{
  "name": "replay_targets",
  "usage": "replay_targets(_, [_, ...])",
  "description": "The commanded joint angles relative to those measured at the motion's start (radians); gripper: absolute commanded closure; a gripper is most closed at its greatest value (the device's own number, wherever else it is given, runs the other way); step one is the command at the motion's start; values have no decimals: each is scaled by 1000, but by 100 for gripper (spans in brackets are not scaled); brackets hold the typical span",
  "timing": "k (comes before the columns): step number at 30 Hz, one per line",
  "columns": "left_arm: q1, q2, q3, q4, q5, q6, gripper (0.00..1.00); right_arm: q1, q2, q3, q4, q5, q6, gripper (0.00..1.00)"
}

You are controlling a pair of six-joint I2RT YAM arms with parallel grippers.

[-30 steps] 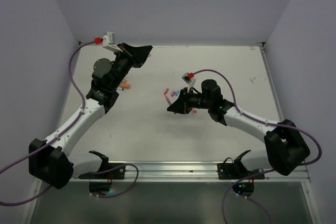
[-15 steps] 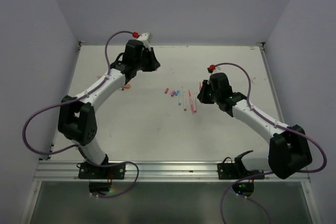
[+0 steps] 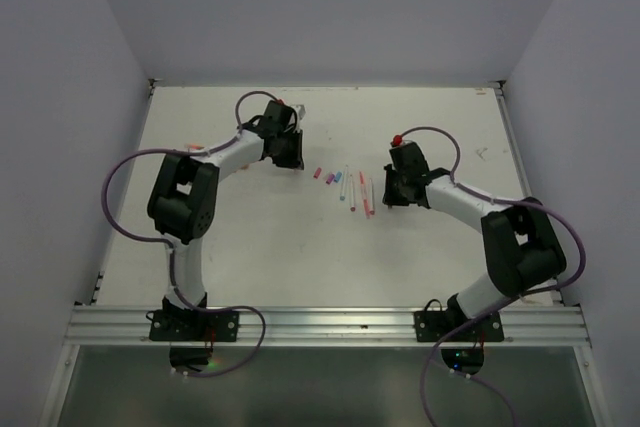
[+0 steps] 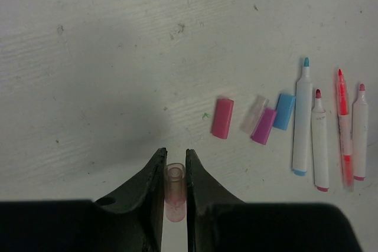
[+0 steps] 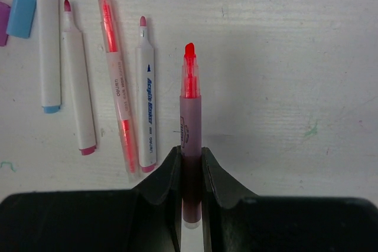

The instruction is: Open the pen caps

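The left gripper has its jaws clamped on a pale red cap over the table. The right gripper is clamped on an uncapped red pen. Between the arms, four bare pens lie beside loose caps.

A high camera looks down distantly; both close, downward wrist views apparently share the pens.

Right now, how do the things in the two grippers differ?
The left gripper holds a short, hollow cap; the right gripper holds a long pen. The cap shows an open mouth; the pen ends in a bare red tip. Both are reddish, translucent and clamped upright in view.
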Motion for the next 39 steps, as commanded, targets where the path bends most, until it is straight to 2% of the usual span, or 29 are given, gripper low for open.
replay_targets(1, [-20,44,52,28,32,35,81,-6,32,39,23,-8,-21,99])
replay_targets(15, [-44,134,72,69,31,25,68,-8,118,34,88,-74,-31,88])
replay_targets(26, [-38,25,47,45,-61,-30,53,-6,57,45,74,-76,-26,61])
replay_targets(29, [-33,-68,47,19,-122,-67,38,-8,5,58,46,-76,-21,57])
replay_targets(33, [-23,-195,18,-3,-220,-116,23,-8,-93,77,5,-56,-20,48])
replay_targets(39, [37,-360,-51,-110,-438,-260,3,-6,-280,97,-24,-16,-29,24])
